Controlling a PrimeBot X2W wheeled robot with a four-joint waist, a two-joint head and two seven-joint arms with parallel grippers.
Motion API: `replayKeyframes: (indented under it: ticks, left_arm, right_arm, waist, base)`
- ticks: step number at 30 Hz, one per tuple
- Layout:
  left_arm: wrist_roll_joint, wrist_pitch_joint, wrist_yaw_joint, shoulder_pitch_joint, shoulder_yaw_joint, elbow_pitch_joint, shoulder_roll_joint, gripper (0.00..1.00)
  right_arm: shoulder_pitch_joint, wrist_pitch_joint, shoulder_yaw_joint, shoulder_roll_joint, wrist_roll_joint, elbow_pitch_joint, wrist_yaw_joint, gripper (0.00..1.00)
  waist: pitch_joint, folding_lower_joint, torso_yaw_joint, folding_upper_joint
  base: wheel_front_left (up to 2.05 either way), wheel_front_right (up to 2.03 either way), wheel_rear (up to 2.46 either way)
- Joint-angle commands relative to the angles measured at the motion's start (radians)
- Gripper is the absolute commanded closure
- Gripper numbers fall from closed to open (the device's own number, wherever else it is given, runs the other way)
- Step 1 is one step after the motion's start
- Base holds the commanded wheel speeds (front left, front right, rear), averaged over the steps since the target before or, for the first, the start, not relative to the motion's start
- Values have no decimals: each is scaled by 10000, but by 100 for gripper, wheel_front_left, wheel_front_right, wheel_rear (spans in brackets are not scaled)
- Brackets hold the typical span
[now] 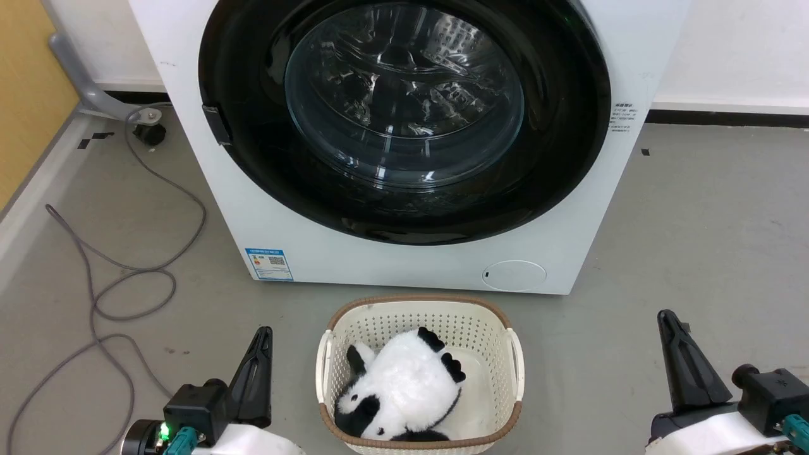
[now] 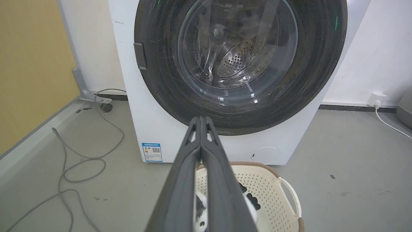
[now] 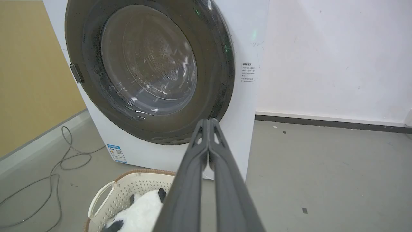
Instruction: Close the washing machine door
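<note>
The door (image 1: 404, 120) is seen flush against the washer (image 1: 392, 259) front, so the task is judged done. The left gripper (image 1: 264, 338) and right gripper (image 1: 667, 322) are pressed together, empty, well apart from it.

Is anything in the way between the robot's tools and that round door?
Only the basket holding a panda toy, on the floor below the washing machine door, between the left tool and right tool.

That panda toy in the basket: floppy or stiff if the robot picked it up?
Probably floppy: the panda toy lies slumped and curled in the basket. Its fluffy plush suggests it is light for its size, and would likely squash rather than slip.
</note>
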Motion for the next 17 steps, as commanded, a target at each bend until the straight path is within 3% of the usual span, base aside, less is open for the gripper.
replayKeyframes:
  ticks: [1, 17]
  left_arm:
    - [116, 77, 72, -171, 37, -50, 7, 100]
    - [355, 403, 165, -255, 143, -114, 9, 100]
  right_arm:
    - [-150, 82, 20, 87, -136, 13, -3, 100]
    - [-230, 409, 95, 152, -372, 20, -4, 100]
  waist:
    - [-9, 0, -1, 0]
    - [-82, 0, -9, 0]
  base:
    - [0, 0, 0]
    - [0, 0, 0]
